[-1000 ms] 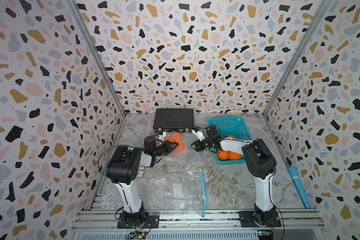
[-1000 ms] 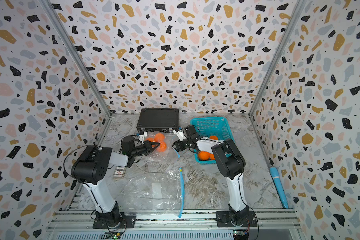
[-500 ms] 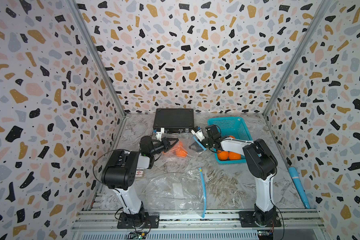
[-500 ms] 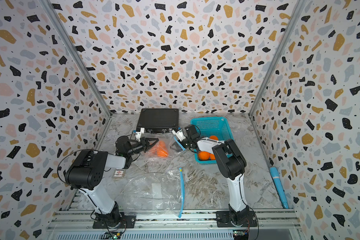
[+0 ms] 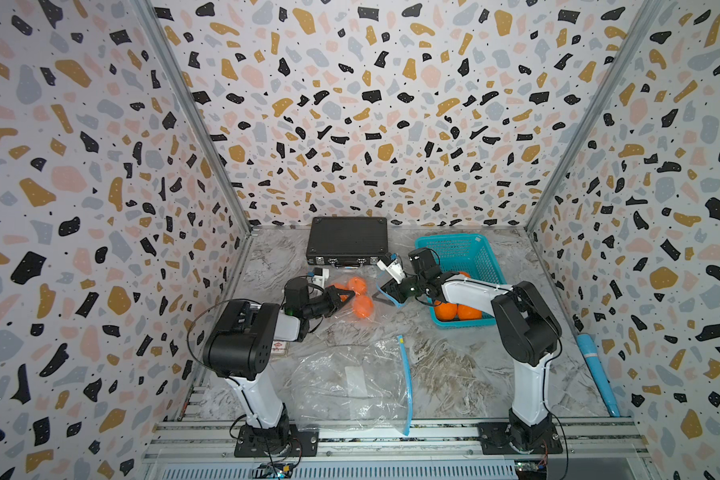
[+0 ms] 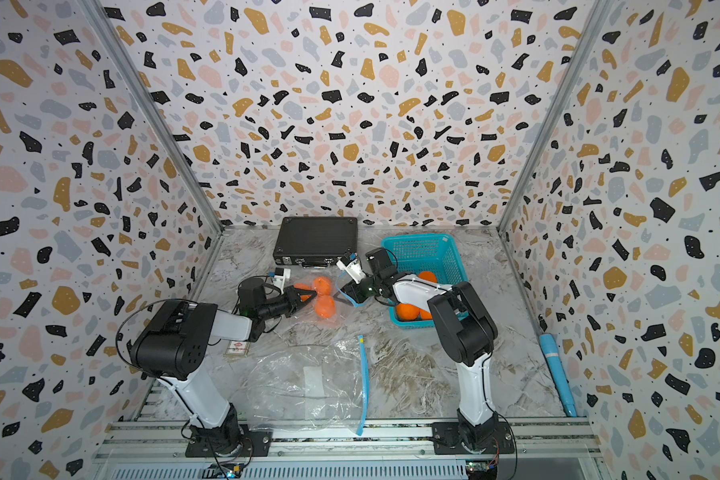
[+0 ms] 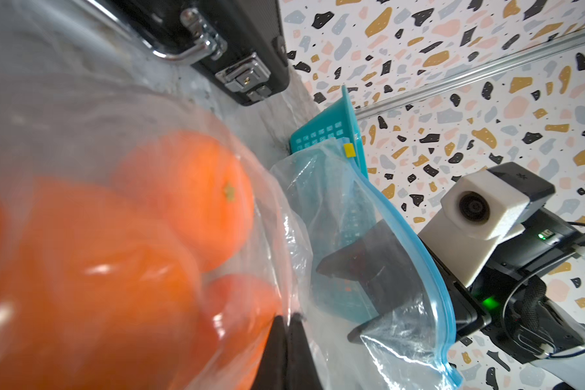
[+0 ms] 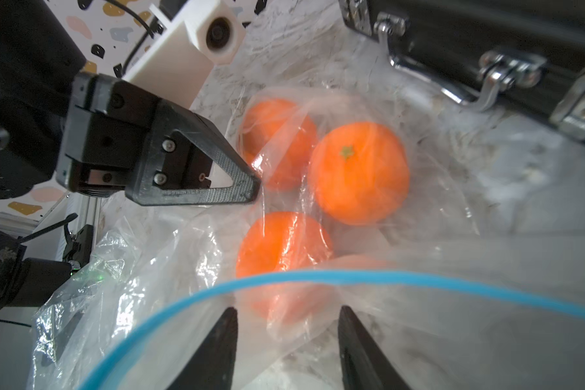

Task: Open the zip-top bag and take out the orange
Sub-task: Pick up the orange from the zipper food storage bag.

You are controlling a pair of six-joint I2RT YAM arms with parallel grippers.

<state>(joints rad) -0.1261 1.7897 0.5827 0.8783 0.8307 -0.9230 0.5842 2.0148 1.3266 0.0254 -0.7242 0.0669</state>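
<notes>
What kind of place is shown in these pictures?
Probably a robot test cell, not a home: patterned walls box in a marble-look tabletop, and the left arm and right arm are bolted to a metal rail at its front edge.

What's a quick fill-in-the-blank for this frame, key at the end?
The zip-top bag that the left gripper is shut on holds ___ oranges.
The right gripper's jaws stand open by the bag's ___ zip strip.
Other oranges lie in the teal ___.
Behind the bag lies a closed ___ case.
Missing: three; blue; basket; black.
</notes>
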